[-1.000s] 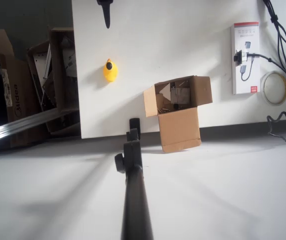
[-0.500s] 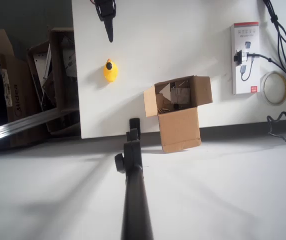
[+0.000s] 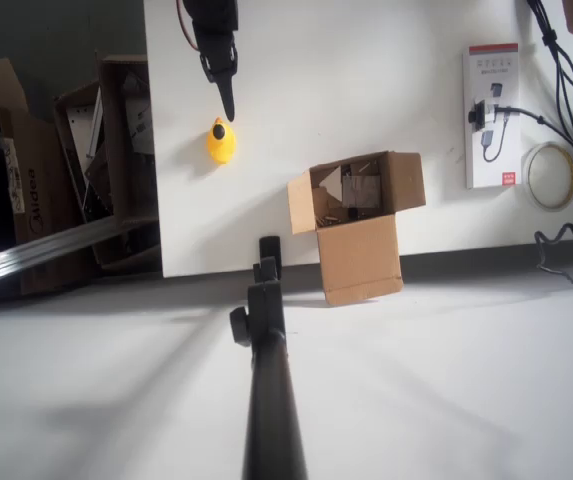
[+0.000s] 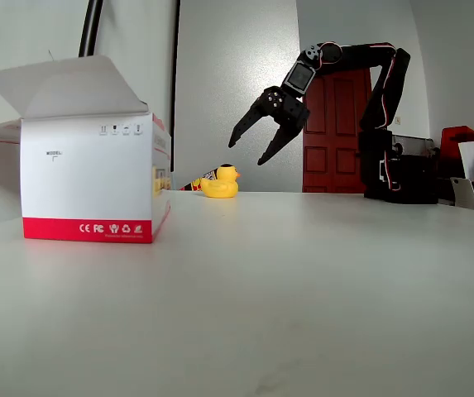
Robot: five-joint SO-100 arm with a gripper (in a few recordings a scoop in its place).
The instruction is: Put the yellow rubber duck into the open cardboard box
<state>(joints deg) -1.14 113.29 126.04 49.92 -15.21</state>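
Your bench (image 3: 366, 60) is the white surface reaching from the top of the overhead view down to its near edge at mid-frame. To its left, off the bench, stand larger brown cartons (image 3: 76, 170) holding metal parts. The black arm (image 4: 381, 91) rises from its base at the right of the fixed view and reaches left. The open cardboard box (image 3: 354, 222) sits at the bench's near edge in the overhead view, flaps up. A white retail package with a red stripe (image 3: 492, 116) lies near the right edge, with a roll of tape (image 3: 550, 175) just beside it. Your pincer (image 4: 251, 146) hangs released above the bench, jaws spread wide and pointing down towards the yellow rubber duck (image 3: 221, 141). The duck rests on the bench near the left edge, well apart from the box, with the pincer tip just above it in the overhead view, not touching.
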